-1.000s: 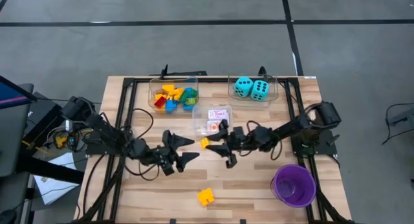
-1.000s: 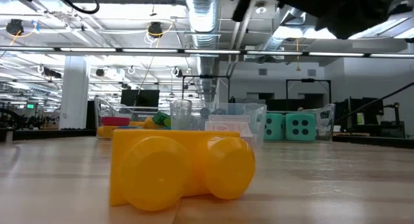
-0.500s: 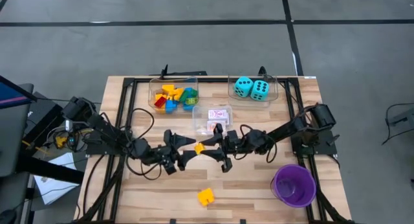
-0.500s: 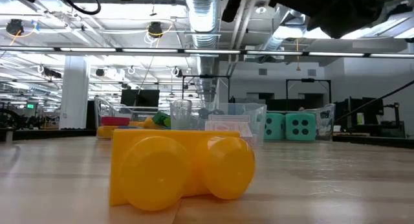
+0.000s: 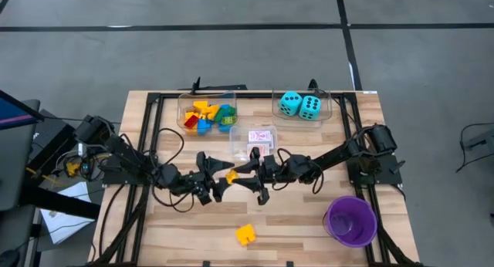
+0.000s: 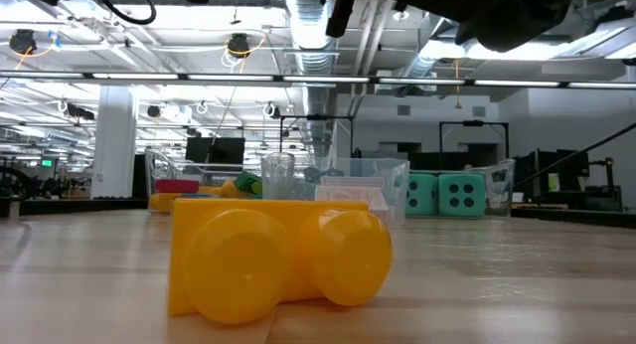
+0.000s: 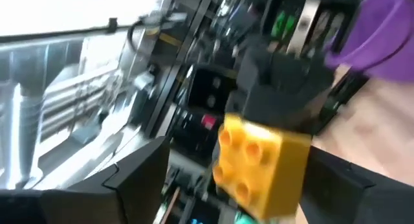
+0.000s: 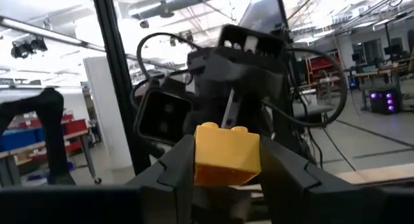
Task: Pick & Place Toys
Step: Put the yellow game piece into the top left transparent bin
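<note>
My right gripper (image 5: pixel 245 178) is shut on a small yellow brick (image 5: pixel 231 177) above the middle of the table. The brick shows between its fingers in the right wrist view (image 8: pixel 226 153). My left gripper (image 5: pixel 218 177) is open and faces it from the left. Its two fingers stand on either side of the brick (image 7: pixel 259 162) without touching it. A second yellow brick (image 5: pixel 245 234) lies on its side on the table near the front edge and fills the low view (image 6: pixel 278 259). My right gripper pinches the yellow brick by two opposite side faces (image 8: pixel 197 160) between its two fingers (image 8: pixel 178 169). The fingers come about level from the table's right. The brick is lifted clear of the table, with its studs (image 8: pixel 223 127) on the upper face in the wrist view.
At the back stand three clear bins: one with coloured bricks (image 5: pixel 207 115), one with two turquoise dice (image 5: pixel 301 105), and one with card packs (image 5: pixel 262 141). A purple cup (image 5: pixel 351 219) stands at the front right. Bare wood lies at the front left.
My right gripper has carried the yellow brick toward the table's left, clear of the table, up to my left gripper. The brick now lies between the left gripper's open fingers.
</note>
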You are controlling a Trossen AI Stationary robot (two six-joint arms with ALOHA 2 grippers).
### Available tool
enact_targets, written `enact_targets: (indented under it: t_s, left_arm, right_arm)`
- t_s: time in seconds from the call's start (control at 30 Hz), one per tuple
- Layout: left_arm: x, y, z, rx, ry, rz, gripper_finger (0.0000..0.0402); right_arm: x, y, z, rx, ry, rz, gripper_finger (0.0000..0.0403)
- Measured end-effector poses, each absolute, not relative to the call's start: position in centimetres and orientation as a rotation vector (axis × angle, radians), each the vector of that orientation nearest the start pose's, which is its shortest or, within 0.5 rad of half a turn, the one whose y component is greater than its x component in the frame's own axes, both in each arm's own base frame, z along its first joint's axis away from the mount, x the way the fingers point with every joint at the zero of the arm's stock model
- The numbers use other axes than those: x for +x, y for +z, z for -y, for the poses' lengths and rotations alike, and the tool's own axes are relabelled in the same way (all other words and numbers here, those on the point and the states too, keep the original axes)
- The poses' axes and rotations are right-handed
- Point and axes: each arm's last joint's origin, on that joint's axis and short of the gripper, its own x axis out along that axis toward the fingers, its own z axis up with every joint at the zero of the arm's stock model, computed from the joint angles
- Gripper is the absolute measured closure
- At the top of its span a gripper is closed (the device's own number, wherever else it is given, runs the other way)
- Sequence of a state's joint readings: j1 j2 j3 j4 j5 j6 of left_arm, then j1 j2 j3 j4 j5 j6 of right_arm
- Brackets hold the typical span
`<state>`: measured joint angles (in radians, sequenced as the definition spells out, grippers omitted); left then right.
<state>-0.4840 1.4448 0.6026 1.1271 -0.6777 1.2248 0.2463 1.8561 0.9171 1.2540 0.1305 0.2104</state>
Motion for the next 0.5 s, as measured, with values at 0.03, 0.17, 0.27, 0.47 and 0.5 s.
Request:
enact_targets:
  t_s: [0.03, 0.17, 0.27, 0.47, 0.5]
  left_arm:
    - [25.77, 24.79, 11.37, 1.055, 0.325, 0.076, 0.0115]
    - [25.8, 24.78, 11.4, 1.058, 0.314, 0.083, 0.0147]
    - [25.79, 24.75, 11.41, 1.058, 0.313, 0.082, 0.0186]
    - [25.79, 24.74, 11.4, 1.062, 0.316, 0.08, 0.0282]
    - [25.78, 24.78, 11.39, 1.059, 0.322, 0.081, 0.0293]
  right_arm:
    - [36.86, 22.49, -8.85, 0.267, 0.147, 0.297, 0.0273]
    - [36.86, 22.58, -8.87, 0.268, 0.148, 0.3, 0.0272]
    - [36.86, 22.62, -8.88, 0.268, 0.149, 0.301, 0.0272]
    - [36.88, 22.68, -8.85, 0.276, 0.148, 0.302, 0.0272]
    - [36.87, 22.69, -8.86, 0.276, 0.148, 0.302, 0.0272]
